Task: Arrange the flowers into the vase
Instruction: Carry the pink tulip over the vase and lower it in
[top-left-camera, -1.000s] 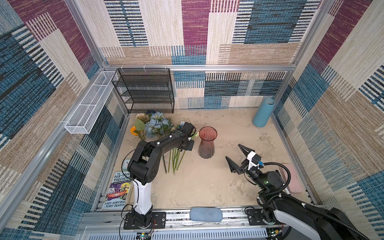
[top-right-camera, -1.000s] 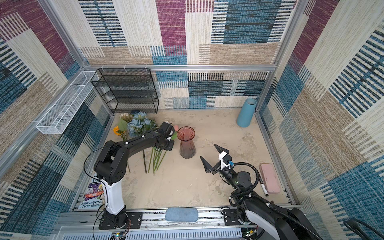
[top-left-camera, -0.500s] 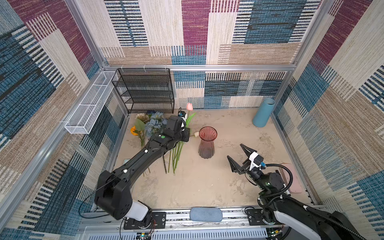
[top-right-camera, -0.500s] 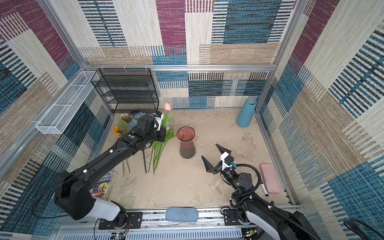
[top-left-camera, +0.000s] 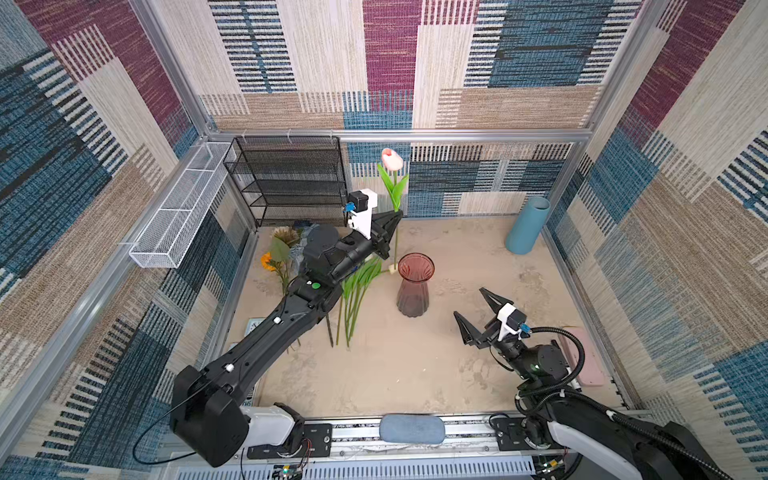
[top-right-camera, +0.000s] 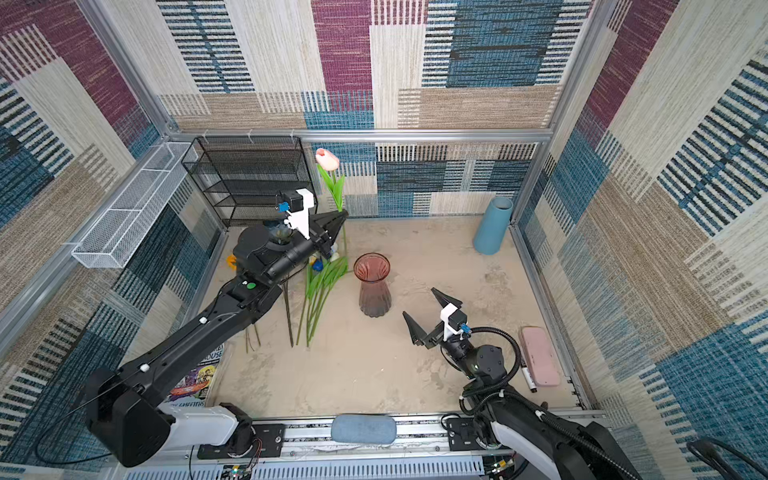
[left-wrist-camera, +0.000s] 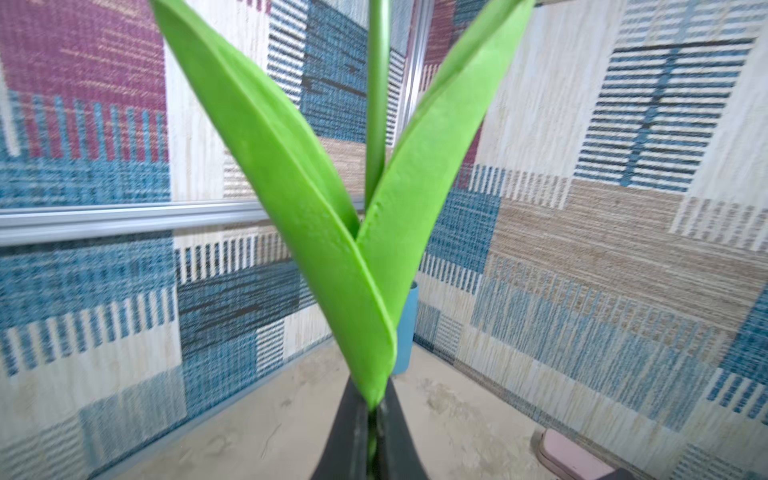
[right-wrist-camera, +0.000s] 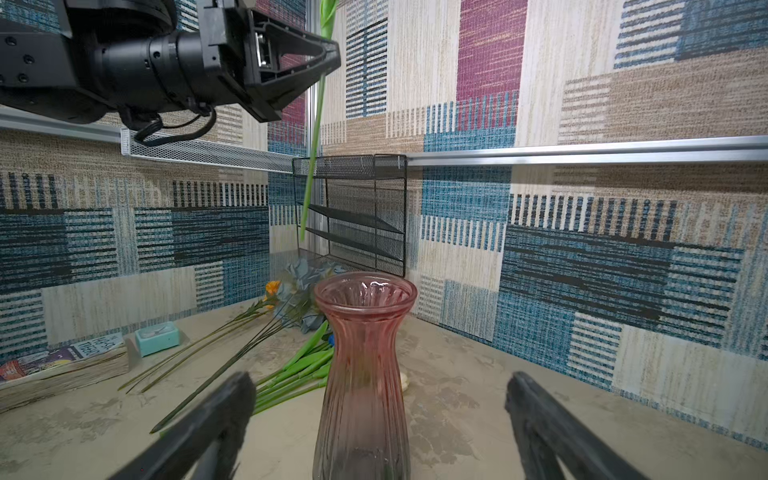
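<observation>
I get bright, even light and faint shadows. Straight lines bow toward the frame edges, and the near fingers (right-wrist-camera: 216, 411) look blurred.

Glossy ribbed pink glass vase (right-wrist-camera: 362, 374)

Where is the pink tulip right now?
In both top views the pink tulip is upright in the shut left gripper, clear of the table, just left of the pink glass vase.
</observation>
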